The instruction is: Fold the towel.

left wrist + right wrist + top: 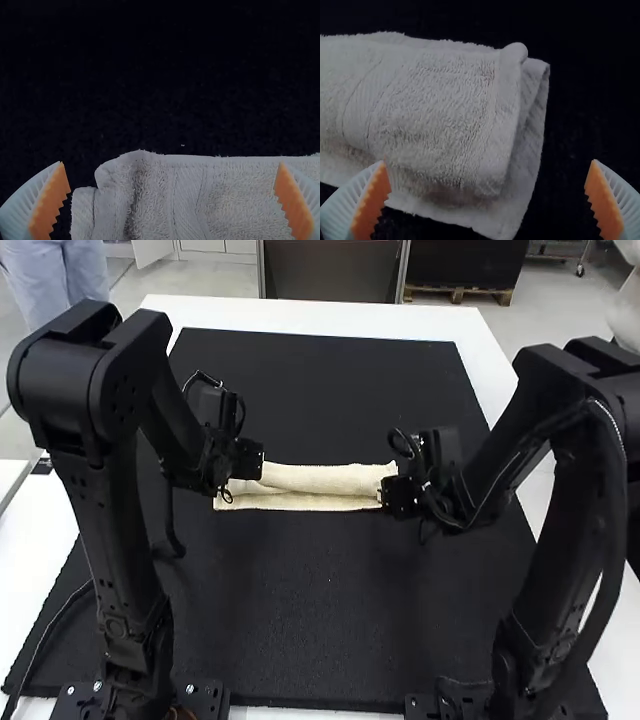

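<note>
The towel (320, 478), folded into a narrow strip, lies on the black mat (300, 610), its long axis running left to right. By its ends, the left gripper (247, 460) and right gripper (397, 496) have fingers spread wide, gripping nothing.

Looks like you're in a robotics lab: left arm (112, 540) and right arm (560, 570) mounted at your white desk (350, 317), black mat (300, 620), loose cable (46, 635).
</note>
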